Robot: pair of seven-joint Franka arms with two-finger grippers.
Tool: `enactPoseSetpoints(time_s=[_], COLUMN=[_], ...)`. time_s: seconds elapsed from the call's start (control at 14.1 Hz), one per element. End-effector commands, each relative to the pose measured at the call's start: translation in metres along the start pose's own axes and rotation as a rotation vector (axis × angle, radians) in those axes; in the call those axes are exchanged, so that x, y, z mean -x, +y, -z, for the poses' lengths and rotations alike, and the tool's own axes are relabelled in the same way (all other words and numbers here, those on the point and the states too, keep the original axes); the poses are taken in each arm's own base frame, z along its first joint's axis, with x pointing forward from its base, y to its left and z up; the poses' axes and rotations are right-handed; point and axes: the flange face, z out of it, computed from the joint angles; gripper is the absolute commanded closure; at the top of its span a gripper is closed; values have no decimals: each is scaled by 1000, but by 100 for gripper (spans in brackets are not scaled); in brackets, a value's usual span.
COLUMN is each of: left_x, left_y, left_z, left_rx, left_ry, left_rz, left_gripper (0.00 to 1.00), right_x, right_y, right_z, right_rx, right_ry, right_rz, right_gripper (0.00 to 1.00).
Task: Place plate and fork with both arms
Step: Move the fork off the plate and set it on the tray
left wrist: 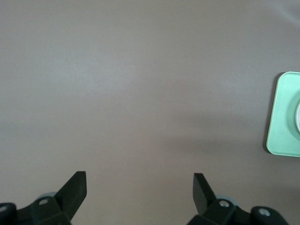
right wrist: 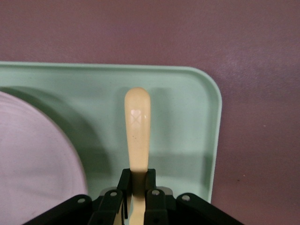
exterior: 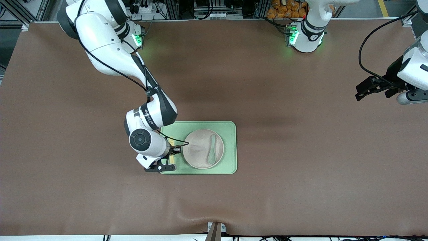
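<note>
Brown table [exterior: 301,150], light-green tray [exterior: 230,147] about mid-table, a bit toward the right arm's end. Plate [exterior: 200,150] sits flat on the tray, taking up most of the tray's middle and the part toward the left arm's end. Teal-green spoon [exterior: 212,150] lies on the plate, long axis running roughly toward/away from the front camera, bowl end nearer that camera, handle end farther.

Right pincer [exterior: 171,154] is down over the tray strip beside the plate, toward the right arm's end. Fingers closed tight on the fork [right wrist: 137,140], gripping it partway along the handle. Right wrist view: the fork's rounded handle end sticks out past the fingertips, over the green tray surface [right wrist: 187,117], plate edge [right wrist: 33,164] just beside it. Tine end is hidden under the pincer body. Fork's long axis runs parallel to the tray's short edge, so roughly toward/away from the front camera; the handle end is nearer that camera. Whether the fork touches the tray or hangs just above it cannot be told.

Left pincer [exterior: 367,87] waits up in the air over bare table at the left arm's end, well apart from the tray. Left wrist view: fingers [left wrist: 75,187] spread wide, nothing between them, tray corner [left wrist: 286,117] at the edge.
</note>
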Motion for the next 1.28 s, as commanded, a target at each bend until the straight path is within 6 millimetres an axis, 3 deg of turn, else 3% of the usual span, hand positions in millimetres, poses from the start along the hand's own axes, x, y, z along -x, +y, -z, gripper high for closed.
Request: enactPoseSetpoints(time_s=[0.0, 0.21, 0.28, 0.35, 0.43, 0.57, 0.85, 0.99, 1.21], left_x=[8, 9, 9, 9, 9, 10, 10, 8, 9], left_y=[-4, -4, -3, -4, -4, -3, -3, -3, -2], left_z=[3, 4, 4, 3, 1, 2, 2, 1, -1], left_rx=[16, 16, 16, 15, 15, 15, 15, 16, 15], left_ry=[-3, -3, -3, -6, -9, -7, -7, -3, -9], left_rz=[-12, -12, -14, -12, -12, -14, -14, -12, -15], left_gripper=[0, 0, 0, 0, 0, 0, 0, 0, 0], right_x=[19, 20, 19, 20, 19, 17, 11, 4, -13], right_y=[8, 9, 9, 9, 9, 9, 5, 7, 45], right_z=[-4, -4, -3, -4, -2, 0, 17, 47, 105], right_rx=[-15, -16, -18, -17, -17, -18, -22, -19, -31], right_ry=[5, 5, 6, 3, 5, 5, 11, -6, -10], right_rz=[6, 0, -2, -2, -2, -6, -1, -10, -70], right_gripper=[100, 97, 80, 52, 16, 0, 0, 0, 0])
